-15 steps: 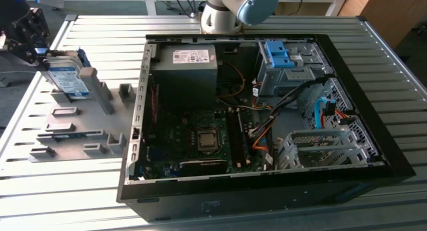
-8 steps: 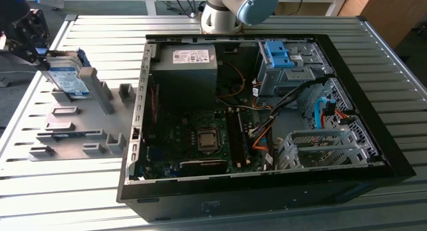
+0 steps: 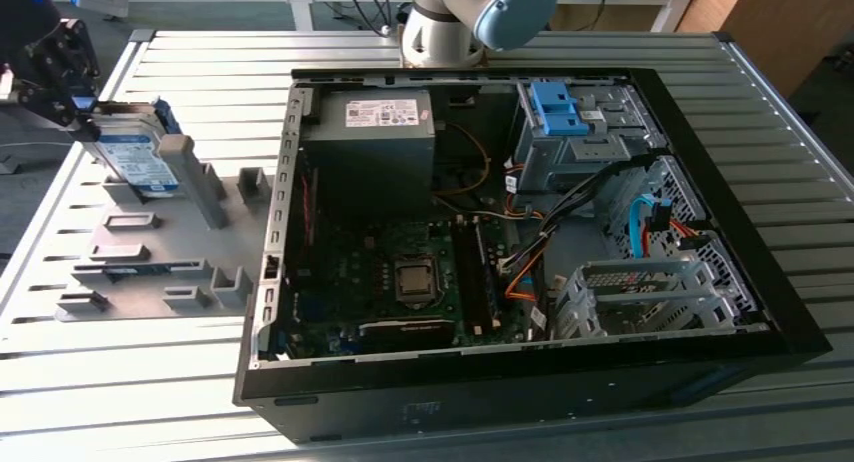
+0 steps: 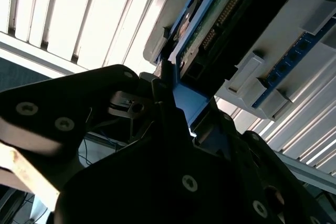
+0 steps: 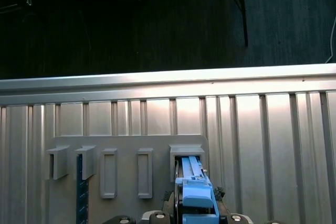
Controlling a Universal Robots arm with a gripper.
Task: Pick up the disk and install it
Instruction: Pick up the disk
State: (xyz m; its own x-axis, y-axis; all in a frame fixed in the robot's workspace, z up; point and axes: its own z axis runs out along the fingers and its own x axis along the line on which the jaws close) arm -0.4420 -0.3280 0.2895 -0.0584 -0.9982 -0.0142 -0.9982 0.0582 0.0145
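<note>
The disk (image 3: 136,157) stands on edge at the far end of the grey fixture plate (image 3: 147,252), at the exterior view's left. It is silver with a white-and-blue label and a blue carrier frame. My gripper (image 3: 91,117) sits at its upper end, shut on the blue frame. In the second wrist view the black fingers (image 4: 163,93) pinch the blue frame edge, with the disk's green circuit side (image 4: 220,9) beyond. In the first wrist view the blue carrier (image 5: 195,190) sits in a slot of the fixture, directly at my gripper (image 5: 194,214).
An open dark computer case (image 3: 747,282) lies on the slatted metal table (image 3: 801,152). Inside are a power supply (image 3: 374,132), a motherboard (image 3: 400,282), orange and blue cables, and a drive cage with a blue bracket (image 3: 554,107). The arm's base (image 3: 447,27) stands behind the case.
</note>
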